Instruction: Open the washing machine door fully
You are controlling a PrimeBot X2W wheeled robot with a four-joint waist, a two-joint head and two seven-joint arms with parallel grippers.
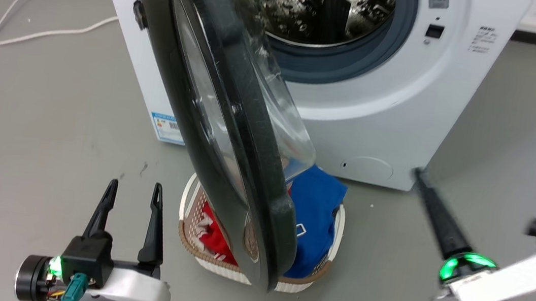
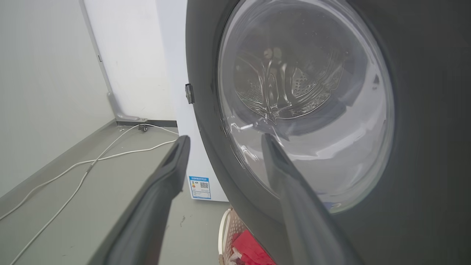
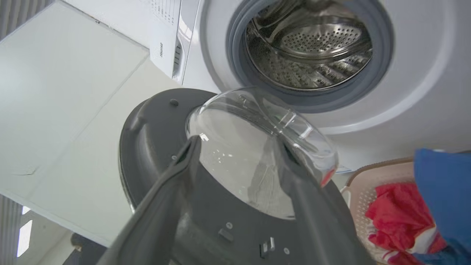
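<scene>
**A:** Door question from where I'm standing: is that big round glossy black washing machine door with the clear glass bowl (image 1: 229, 130) fully open yet?

**B:** Nope, about halfway I'd say. It sticks straight out from the white boxy front-loading washing machine (image 1: 384, 119). It's hinged on the robot's left, and its free edge hangs over the beige plastic laundry basket (image 1: 225, 268).

**A:** Which arm gets it?

**B:** Left gripper (image 1: 135, 186) sits near the outer face, fingers apart, holding nothing. Right gripper (image 3: 235, 143) faces the bowl side, fingers also spread and empty. Door has to swing further toward the robot's left, so my guess is a push from the right.
</scene>
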